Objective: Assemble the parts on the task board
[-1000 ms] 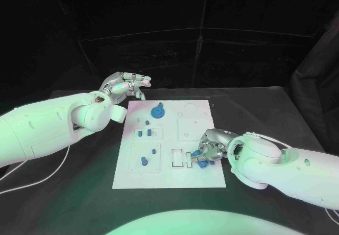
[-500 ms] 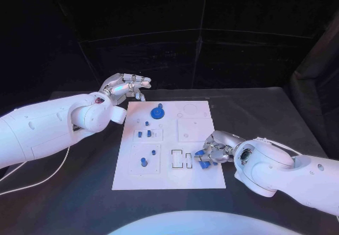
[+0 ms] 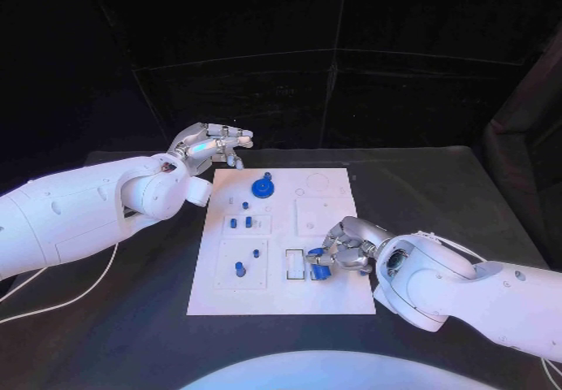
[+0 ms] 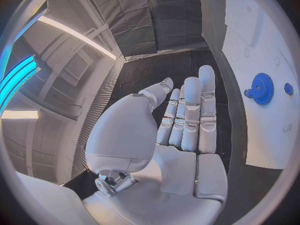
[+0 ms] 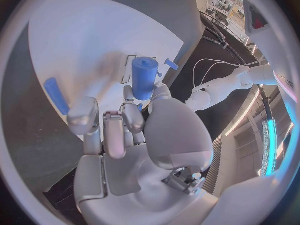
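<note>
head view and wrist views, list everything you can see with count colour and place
table: one, black, under everything
task board: one, white, middle of the table
gear: one, blue, far end of the board, near the left hand
small pegs: about three, blue, standing in the board's left column, below the gear
peg part: one, blue, lower left square of the board
slots: two, rectangular cut-outs, near end of the board by the right hand
cylinder: one, blue, held in the right hand above the slots
cable: one, white, on the table under the left arm
left hand: silver, holds nothing, beyond the board's far left corner
right hand: silver, grips the cylinder over the board
</note>
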Motion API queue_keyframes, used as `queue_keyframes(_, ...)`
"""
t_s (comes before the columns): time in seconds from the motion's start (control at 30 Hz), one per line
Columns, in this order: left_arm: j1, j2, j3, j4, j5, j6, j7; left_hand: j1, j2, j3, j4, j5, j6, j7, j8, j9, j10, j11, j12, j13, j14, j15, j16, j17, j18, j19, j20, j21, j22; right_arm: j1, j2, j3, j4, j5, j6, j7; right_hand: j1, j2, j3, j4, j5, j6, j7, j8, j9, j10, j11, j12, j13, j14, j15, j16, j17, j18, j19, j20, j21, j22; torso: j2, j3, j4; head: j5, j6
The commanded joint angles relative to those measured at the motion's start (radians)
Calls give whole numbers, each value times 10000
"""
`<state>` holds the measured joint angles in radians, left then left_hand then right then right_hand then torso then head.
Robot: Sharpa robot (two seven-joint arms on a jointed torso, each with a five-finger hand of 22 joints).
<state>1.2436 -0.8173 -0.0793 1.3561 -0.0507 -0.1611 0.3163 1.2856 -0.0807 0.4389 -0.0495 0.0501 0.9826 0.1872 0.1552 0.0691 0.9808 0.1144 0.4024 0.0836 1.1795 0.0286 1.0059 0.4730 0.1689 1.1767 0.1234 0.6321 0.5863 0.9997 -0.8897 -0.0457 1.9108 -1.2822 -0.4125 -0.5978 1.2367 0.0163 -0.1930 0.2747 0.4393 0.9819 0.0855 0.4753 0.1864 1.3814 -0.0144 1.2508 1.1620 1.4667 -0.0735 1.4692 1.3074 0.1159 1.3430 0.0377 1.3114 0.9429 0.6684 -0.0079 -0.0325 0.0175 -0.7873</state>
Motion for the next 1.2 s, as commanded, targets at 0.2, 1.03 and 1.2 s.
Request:
queue_keyframes(0.2, 16, 26, 6, 28, 24, 167, -22, -99, 24, -11, 30, 14, -54, 2, 47, -11, -46, 8, 59, -14, -98, 2, 9, -12, 140, -7, 38, -43, -10, 21, 548, 9, -403, 53, 176, -251, -166, 66, -142, 85, -188, 371, -278, 117, 113, 28, -31, -58, -52, 667, -95, 7, 559, -78, 6, -106, 45, 0, 10, -2, -2, 28, -11)
queue_keyframes(1.03, 20, 24, 6, 50, 24, 200, -96, -99, 24, -11, 30, 14, -54, 2, 47, -11, -46, 8, 59, -14, -98, 2, 9, -12, 140, -7, 38, -43, -10, 29, 1210, 11, -915, -965, 705, -947, -1965, -1106, -290, 214, -3877, 141, -279, 196, 780, -173, -25, -782, -309, 592, -99, -239, 194, -72, -52, -119, -73, -72, 2, 6, -16, 122, -50)
queue_keyframes(1.2, 21, 20, 6, 53, 24, 205, -117, -99, 24, -11, 30, 14, -54, 2, 47, -11, -46, 8, 59, -14, -98, 2, 9, -12, 140, -7, 38, -43, -10, 30, 1199, 11, -891, -1080, 535, -942, -2497, -1789, 3, 238, -3885, 31, -250, 160, 853, -306, 0, -1048, -505, 571, -82, -303, 106, -64, -74, -109, -118, -124, 11, 13, -14, 126, -50)
